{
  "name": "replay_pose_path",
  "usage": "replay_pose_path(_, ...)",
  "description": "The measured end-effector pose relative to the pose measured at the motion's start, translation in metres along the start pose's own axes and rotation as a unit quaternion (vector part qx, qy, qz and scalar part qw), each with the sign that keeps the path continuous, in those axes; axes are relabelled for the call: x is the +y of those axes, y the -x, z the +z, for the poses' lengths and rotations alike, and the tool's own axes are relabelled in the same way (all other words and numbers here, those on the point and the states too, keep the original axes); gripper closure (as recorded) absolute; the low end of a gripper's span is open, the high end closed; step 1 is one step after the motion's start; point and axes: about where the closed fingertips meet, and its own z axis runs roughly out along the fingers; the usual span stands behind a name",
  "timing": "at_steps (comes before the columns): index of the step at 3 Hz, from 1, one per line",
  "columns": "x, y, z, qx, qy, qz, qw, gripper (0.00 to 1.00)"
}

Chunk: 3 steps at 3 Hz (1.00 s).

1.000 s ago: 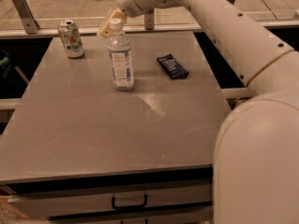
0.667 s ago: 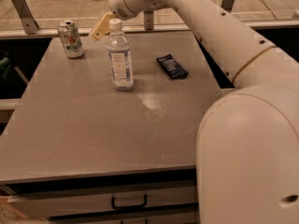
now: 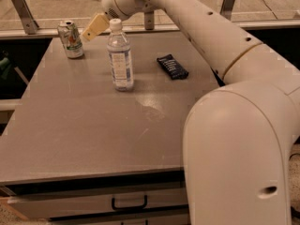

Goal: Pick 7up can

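Note:
The 7up can (image 3: 70,39) stands upright at the far left corner of the grey table (image 3: 84,130). It is silver-white with green and red markings. My gripper (image 3: 91,30) is at the end of the white arm, just right of the can and a little above the table, close to the can but apart from it. One tan finger (image 3: 95,26) shows, pointing down-left toward the can.
A clear plastic water bottle (image 3: 120,54) with a white cap stands right of the gripper, near the table's middle back. A flat dark blue snack packet (image 3: 172,66) lies to its right. My arm's large white body (image 3: 239,144) fills the right side. A drawer handle (image 3: 129,203) sits below the table front.
The gripper has moved left, from above the bottle's cap toward the can. The can, bottle and packet have not moved.

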Motion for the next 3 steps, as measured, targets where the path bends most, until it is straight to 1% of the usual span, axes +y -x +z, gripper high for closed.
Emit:
replay_pose_path(1, 0.005, -0.008, 0.005, -0.005, 0.011, 0.003, 0.9999, 0.0)
replay_pose_path(2, 0.0, -0.013, 0.024, -0.036, 0.018, 0.013, 0.9991, 0.0)
replay_pose_path(3, -0.01, -0.017, 0.041, -0.052, 0.016, 0.026, 0.9981, 0.0)
